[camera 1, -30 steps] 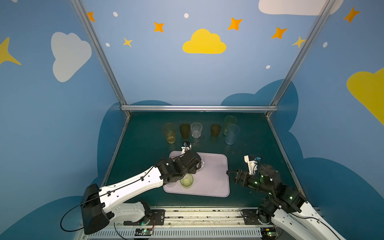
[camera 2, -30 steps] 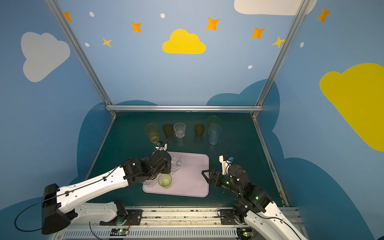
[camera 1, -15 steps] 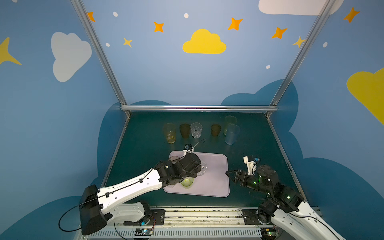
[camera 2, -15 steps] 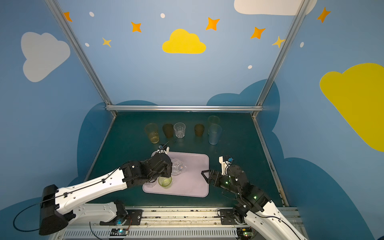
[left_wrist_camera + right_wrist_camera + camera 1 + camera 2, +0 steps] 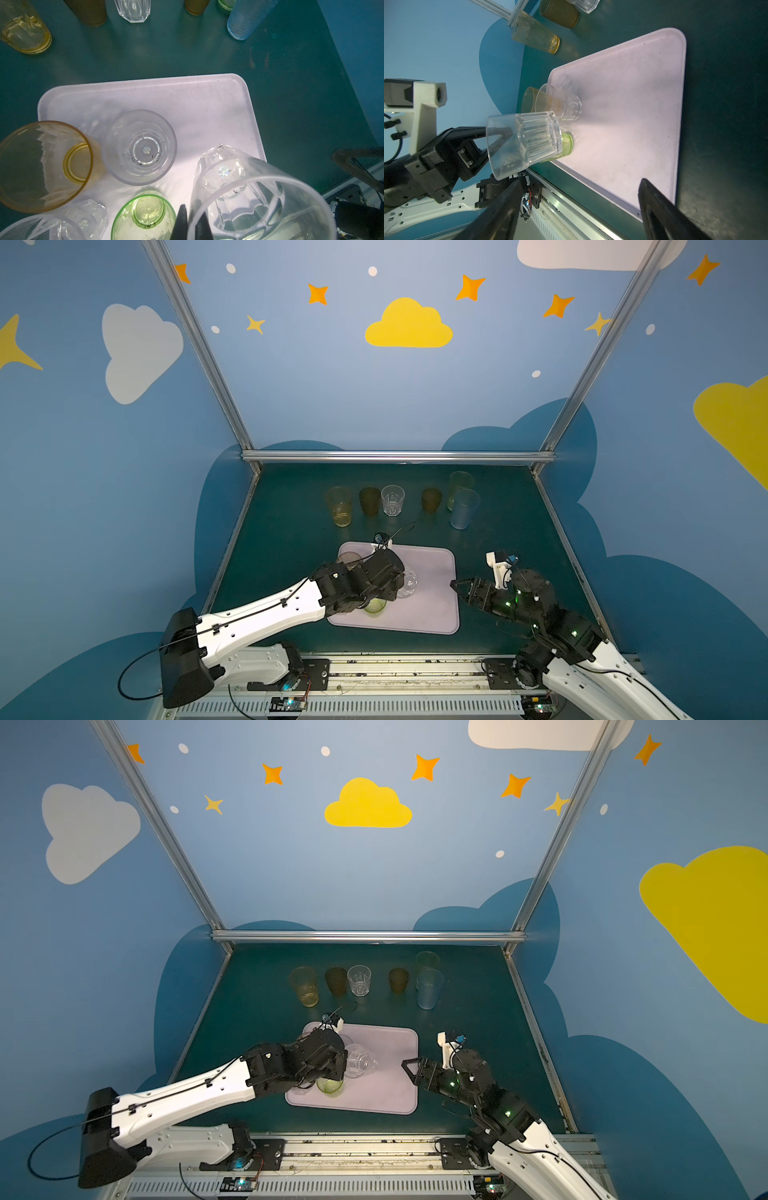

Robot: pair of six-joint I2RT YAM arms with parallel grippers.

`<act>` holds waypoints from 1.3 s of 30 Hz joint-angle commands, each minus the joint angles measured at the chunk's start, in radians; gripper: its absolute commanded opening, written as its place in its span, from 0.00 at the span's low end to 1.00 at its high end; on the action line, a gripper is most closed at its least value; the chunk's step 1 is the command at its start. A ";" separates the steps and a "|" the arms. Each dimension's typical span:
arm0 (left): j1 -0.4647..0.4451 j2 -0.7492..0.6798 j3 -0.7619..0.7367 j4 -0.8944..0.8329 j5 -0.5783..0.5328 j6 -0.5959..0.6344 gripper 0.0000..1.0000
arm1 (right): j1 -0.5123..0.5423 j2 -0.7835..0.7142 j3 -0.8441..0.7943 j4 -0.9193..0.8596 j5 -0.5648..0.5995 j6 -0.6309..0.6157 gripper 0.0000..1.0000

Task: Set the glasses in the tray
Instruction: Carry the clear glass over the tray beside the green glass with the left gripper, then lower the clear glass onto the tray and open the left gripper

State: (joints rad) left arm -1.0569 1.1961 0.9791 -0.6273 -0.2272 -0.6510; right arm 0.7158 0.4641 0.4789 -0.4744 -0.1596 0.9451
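Tabletop (image 5: 291, 539): tray (image 5: 432, 605) right half bare; left hand (image 5: 190, 224) clamps clear glass (image 5: 259, 197).

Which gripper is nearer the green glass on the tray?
Left. The left gripper, holding a clear glass, is just over the green glass; the right gripper is at the tray's right edge.

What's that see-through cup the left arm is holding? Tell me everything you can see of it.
The clear glass is a short see-through tumbler, plastic-looking, with a smooth flared rim and a faceted lower body. It looks empty. The left pincer pinches its rim, holding it tilted, base down, seemingly just above the lilac tray, near a green glass.
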 commanded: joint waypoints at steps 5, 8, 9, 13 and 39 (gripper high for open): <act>-0.016 -0.003 -0.036 0.017 0.025 -0.004 0.04 | -0.004 -0.013 -0.013 0.026 0.009 0.023 0.87; -0.026 -0.004 -0.049 0.020 0.026 -0.013 0.04 | -0.004 -0.012 -0.011 0.026 0.009 0.024 0.87; -0.030 -0.003 -0.055 0.023 0.026 -0.015 0.04 | -0.004 -0.012 -0.013 0.027 0.009 0.027 0.87; -0.047 0.001 -0.075 0.026 0.024 -0.028 0.04 | -0.005 -0.009 -0.018 0.034 0.009 0.030 0.87; -0.060 0.104 -0.081 0.024 -0.010 -0.016 0.04 | -0.006 0.002 -0.018 0.042 0.005 0.031 0.87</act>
State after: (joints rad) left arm -1.1133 1.2915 0.8860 -0.6174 -0.2150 -0.6708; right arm 0.7147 0.4614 0.4690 -0.4515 -0.1589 0.9730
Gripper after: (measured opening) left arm 0.059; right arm 0.867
